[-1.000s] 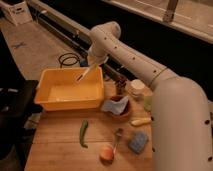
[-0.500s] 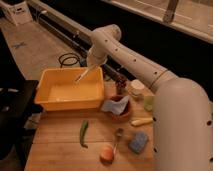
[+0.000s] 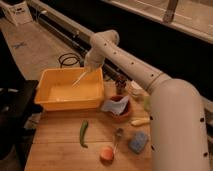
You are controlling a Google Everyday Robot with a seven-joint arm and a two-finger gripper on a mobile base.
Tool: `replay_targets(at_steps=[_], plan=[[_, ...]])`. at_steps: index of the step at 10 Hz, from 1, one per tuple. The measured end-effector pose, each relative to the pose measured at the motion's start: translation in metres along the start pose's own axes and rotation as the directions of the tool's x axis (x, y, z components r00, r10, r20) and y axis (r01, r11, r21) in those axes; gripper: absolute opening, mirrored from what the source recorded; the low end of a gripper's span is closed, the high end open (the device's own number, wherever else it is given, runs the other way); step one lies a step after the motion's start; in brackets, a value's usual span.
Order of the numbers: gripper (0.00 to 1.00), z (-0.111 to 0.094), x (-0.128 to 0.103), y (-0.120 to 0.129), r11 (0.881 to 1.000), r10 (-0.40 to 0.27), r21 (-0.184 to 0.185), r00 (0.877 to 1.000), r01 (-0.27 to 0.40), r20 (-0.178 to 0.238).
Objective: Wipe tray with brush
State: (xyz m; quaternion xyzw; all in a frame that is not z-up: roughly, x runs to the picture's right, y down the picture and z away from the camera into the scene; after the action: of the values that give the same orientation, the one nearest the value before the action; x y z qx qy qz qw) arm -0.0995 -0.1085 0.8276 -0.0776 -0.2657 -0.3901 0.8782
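The yellow tray (image 3: 50, 102) stands on the left part of the wooden table. My gripper (image 3: 90, 64) hangs over the tray's far right corner, with the arm reaching in from the right. It is shut on the brush (image 3: 82, 78), whose white handle slants down and to the left into the tray. The lower end of the brush is over the inside of the tray near the back wall. I cannot tell whether it touches the bottom.
A brown bowl (image 3: 123, 116) with a blue-grey cloth (image 3: 115, 105) stands right of the tray. A green pepper (image 3: 83, 133), a spoon (image 3: 118, 136), an orange round thing (image 3: 106, 153), a blue sponge (image 3: 138, 142) and a yellow piece (image 3: 140, 121) lie in front. A black cable coil (image 3: 69, 59) lies on the floor.
The gripper has shifted slightly left, and the brush's lower end has dipped a little deeper into the tray.
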Motion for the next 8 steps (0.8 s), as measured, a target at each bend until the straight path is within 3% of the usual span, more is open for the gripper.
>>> replay_targets(at_steps=[4,7,8], plan=[[0.13,0.045,-0.058,-0.036,0.998,-0.028,0.055,0.996,0.024,0.081],[0.13,0.093,-0.092,-0.038,0.998,-0.049,0.056,0.988,0.041,0.146],[0.13,0.101,-0.094,-0.035,0.998,-0.039,0.059,0.988,0.031,0.147]])
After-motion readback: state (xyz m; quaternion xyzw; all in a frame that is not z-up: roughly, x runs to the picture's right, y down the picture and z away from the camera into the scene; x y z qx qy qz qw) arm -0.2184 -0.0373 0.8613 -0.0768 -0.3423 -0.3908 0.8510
